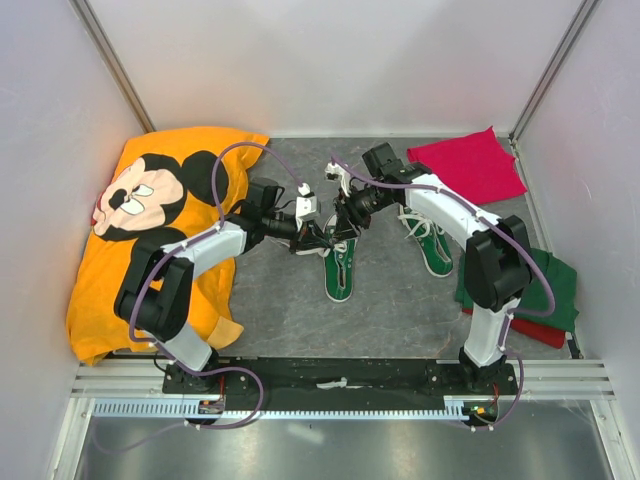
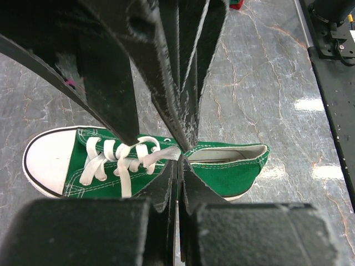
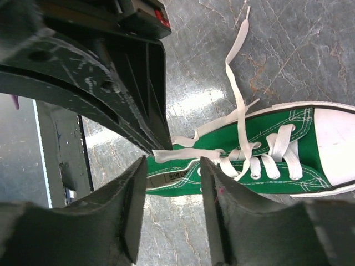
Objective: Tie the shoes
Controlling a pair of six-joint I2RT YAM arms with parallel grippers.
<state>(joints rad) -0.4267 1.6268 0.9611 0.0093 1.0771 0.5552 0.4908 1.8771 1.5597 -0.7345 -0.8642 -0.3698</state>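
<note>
The nearer shoe [image 1: 340, 270] lies at the middle of the grey tabletop [image 1: 270, 310], toe toward 12 o'clock in the top view. Both arms meet over its laces. The second shoe [image 1: 432, 248] sits at its 3 o'clock, partly under the right arm.

In the left wrist view the shoe lies sideways with its white toe cap [image 2: 52, 158] at 9 o'clock. The left fingers [image 2: 178, 160] are pressed fully together over the tongue and pinch a flat white lace end [image 2: 169, 154] coming off the top eyelets.

In the right wrist view the toe cap points to 3 o'clock. The right fingers [image 3: 173, 162] stand partly apart and grip nothing. The same lace end [image 3: 177, 154] lies across the mouth of their gap, just above the shoe's collar. A second loose lace [image 3: 237, 66] runs from the eyelets toward 12 o'clock across the tabletop.

A white size tag [image 3: 173, 176] inside the shoe carries print too small to read. At 9 o'clock of the shoes lies an orange shirt [image 1: 215, 160] printed with a Mickey Mouse face [image 1: 140, 195]; no writing on it can be made out.
</note>
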